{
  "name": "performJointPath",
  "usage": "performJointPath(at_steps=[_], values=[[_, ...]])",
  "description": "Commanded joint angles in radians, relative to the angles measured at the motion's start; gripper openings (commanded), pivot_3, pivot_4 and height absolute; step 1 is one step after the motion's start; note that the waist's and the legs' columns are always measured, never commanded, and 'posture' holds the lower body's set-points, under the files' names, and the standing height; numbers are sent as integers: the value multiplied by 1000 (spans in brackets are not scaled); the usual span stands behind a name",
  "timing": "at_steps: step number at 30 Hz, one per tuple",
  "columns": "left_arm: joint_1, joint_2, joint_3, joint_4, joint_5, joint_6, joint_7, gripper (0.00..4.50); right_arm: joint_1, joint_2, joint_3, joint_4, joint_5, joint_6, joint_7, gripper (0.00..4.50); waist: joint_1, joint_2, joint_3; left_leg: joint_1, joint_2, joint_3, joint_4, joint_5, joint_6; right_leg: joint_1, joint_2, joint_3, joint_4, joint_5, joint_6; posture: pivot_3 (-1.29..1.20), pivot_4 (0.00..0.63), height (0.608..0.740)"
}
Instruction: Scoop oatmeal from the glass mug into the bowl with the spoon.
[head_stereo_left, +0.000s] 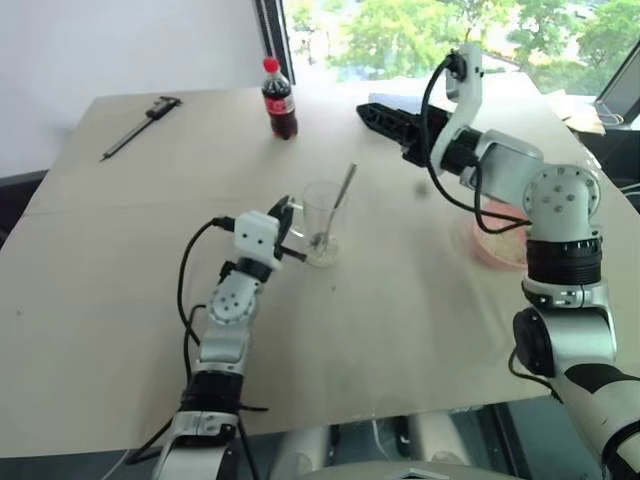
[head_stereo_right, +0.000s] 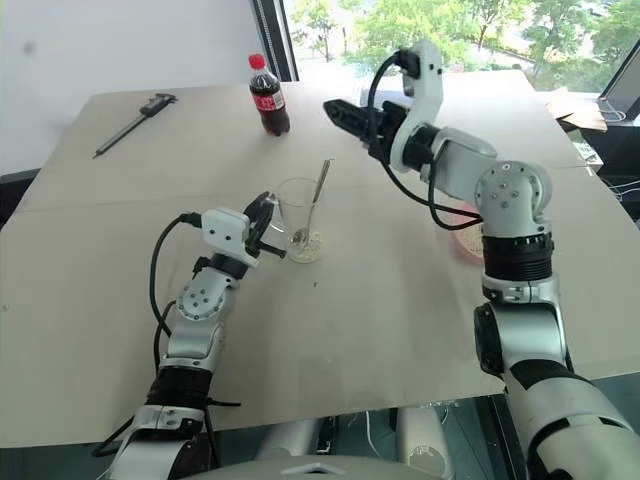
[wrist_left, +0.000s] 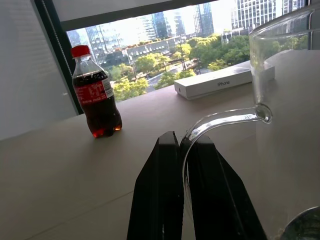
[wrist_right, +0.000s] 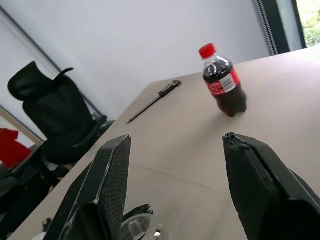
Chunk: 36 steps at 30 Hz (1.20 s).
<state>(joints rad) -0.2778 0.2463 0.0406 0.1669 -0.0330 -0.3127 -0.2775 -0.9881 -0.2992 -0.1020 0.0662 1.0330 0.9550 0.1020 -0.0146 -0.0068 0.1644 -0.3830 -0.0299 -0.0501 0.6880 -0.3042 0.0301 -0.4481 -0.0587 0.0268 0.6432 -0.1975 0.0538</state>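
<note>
Spoon (head_stereo_left: 338, 203) in glass mug (head_stereo_left: 322, 222) — right gripper (head_stereo_right: 338, 108) above, empty.

The flat white rectangular carton (wrist_left: 216, 83) lying on the desk (wrist_left: 60, 165) near the window carries the grey word "iPhone" on its long side. The red label of the dark cola bottle (wrist_left: 96, 95) bears white print, not legible.

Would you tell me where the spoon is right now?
In the left eye view, the spoon stands in the glass mug near the table's centre, its handle leaning on the rim, beside the left gripper.
</note>
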Motion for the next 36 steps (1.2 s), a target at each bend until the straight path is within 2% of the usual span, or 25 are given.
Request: performJointPath(at_steps=[1,28,30,31,35,36], values=[[-2,0,14,-19,-9,-39,7,0,-1,10,-37,-24,-18,-5,8,3112,-1,0,0,0,0,0,0,0,0,0,0,0,0,0,0,0,150,740],[30,3,7,8,-7,-91,3,0,-4,76,-88,-27,-96,16,33,3112,-2,0,0,0,0,0,0,0,0,0,0,0,0,0,0,0,150,740],[31,7,5,8,-5,-93,2,770,-5,79,-90,-28,-99,16,34,3168,-2,0,0,0,0,0,0,0,0,0,0,0,0,0,0,0,150,740],[31,8,6,9,5,-95,10,985,-6,80,-91,-29,-100,17,35,3168,-2,0,0,0,0,0,0,0,0,0,0,0,0,0,0,0,150,740],[35,4,5,8,-17,-92,-11,985,-7,83,-94,-30,-104,19,38,3168,-2,0,0,0,0,0,0,0,0,0,0,0,0,0,0,0,150,740],[38,4,5,5,-20,-91,-15,1186,-7,83,-94,-31,-105,19,39,3168,-2,0,0,0,0,0,0,0,0,0,0,0,0,0,0,0,150,740]])
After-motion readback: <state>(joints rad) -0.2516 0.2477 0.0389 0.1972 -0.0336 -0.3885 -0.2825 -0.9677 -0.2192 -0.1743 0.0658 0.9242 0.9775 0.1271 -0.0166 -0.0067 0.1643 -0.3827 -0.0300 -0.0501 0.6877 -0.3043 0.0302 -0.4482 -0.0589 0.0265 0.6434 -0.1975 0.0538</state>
